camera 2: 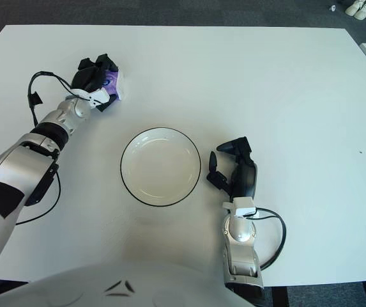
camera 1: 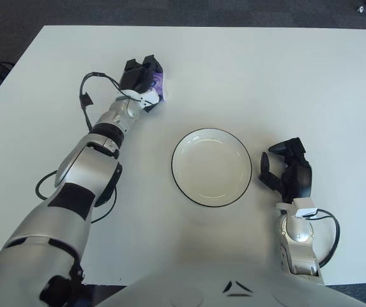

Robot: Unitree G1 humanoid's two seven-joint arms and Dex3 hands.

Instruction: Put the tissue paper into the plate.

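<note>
Left hand: the left hand [camera 1: 142, 75] reaches out to the far left part of the table, its dark fingers [camera 2: 93, 71] curled around a small purple-and-white tissue packet [camera 2: 112, 84]; the fingers close on the packet from the side, and the packet's white edge and purple face show at the hand's right side.
Right hand: the right hand [camera 2: 234, 171] shows just to the right of the plate, fingers loosely spread, gripping nothing; whether it touches the table cannot be told.
Tissue packet: in the left hand, on or just above the tabletop, well apart from the plate and up and to the left of it.
Plate: a round white plate [camera 1: 243, 187] with a thin dark rim, lying flat near the table's middle, between the two hands, nothing in it.
Surface: a plain white table [camera 2: 278, 89]; black cables trail beside both forearms.
Room: dark grey floor [camera 1: 183, 11] beyond the table's far edge.
</note>
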